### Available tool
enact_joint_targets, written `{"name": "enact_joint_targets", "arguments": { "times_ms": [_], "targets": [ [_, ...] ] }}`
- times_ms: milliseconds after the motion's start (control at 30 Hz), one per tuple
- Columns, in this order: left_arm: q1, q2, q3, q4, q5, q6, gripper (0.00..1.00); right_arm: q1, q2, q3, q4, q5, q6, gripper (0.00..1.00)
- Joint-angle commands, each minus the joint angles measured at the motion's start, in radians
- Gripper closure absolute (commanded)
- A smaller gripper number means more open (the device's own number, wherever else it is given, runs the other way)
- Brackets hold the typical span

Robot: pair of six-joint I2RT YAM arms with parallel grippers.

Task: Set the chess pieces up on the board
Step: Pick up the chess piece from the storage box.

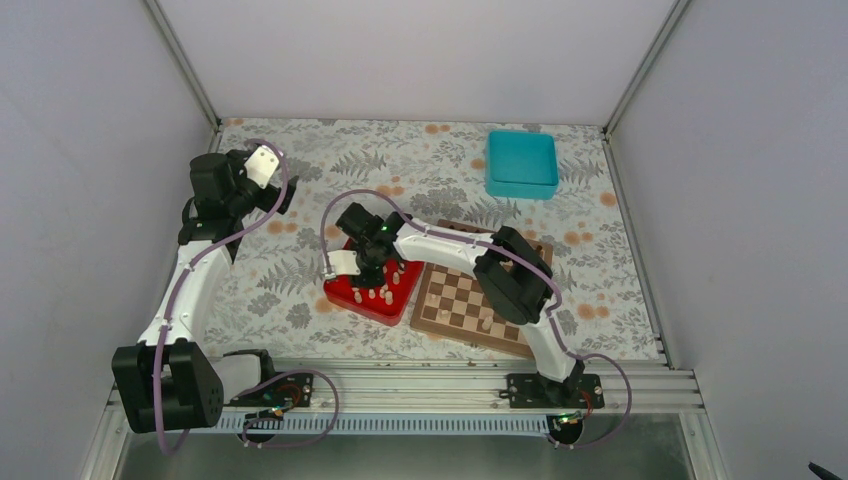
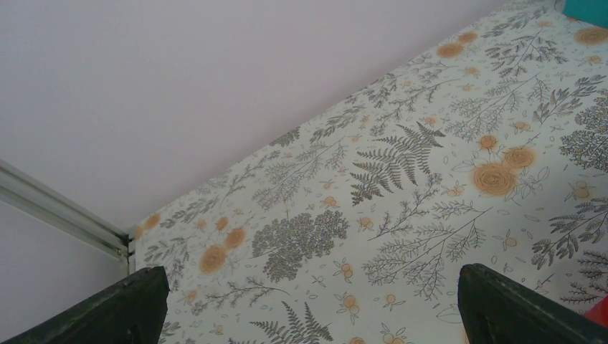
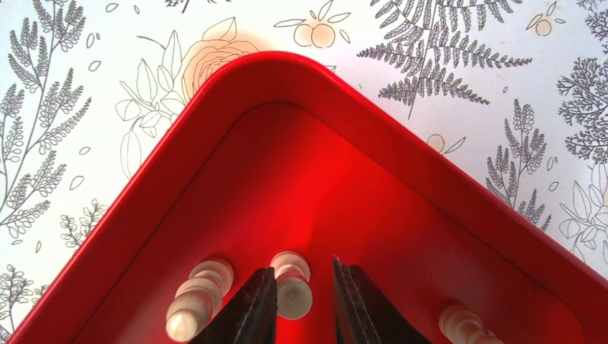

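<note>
While most of the tiny pale cream wooden chess pieces lie in the red square plastic tray mid-bench, only a few seem to stand on the square checkered wooden chessboard toward the near-right edge, so setup looks barely begun. The right gripper hangs in the tray, its fingers narrowly spread around one piece and not yet pinching. The left gripper, by the far-left corner, gapes wide and empty.

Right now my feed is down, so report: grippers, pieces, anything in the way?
Left gripper open, empty, over the tablecloth. Right gripper open, straddling a pale chess piece in the red tray. Another piece close beside it.
</note>
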Motion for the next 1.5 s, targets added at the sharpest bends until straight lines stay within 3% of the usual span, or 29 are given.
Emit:
{"name": "enact_joint_targets", "arguments": {
  "times_ms": [0,833,1467],
  "targets": [
    [0.006,-0.009,-0.002,0.013,0.026,-0.005,0.00,-0.015,0.008,-0.036,0.024,0.014,0.004,0.78],
    [0.005,-0.008,-0.008,0.020,0.017,-0.001,0.00,-0.021,-0.073,-0.017,0.014,-0.005,0.009,0.77],
    [0.007,-0.009,-0.015,0.022,0.017,0.000,0.00,-0.020,-0.013,0.007,-0.035,-0.019,-0.013,0.73]
  ]
}}
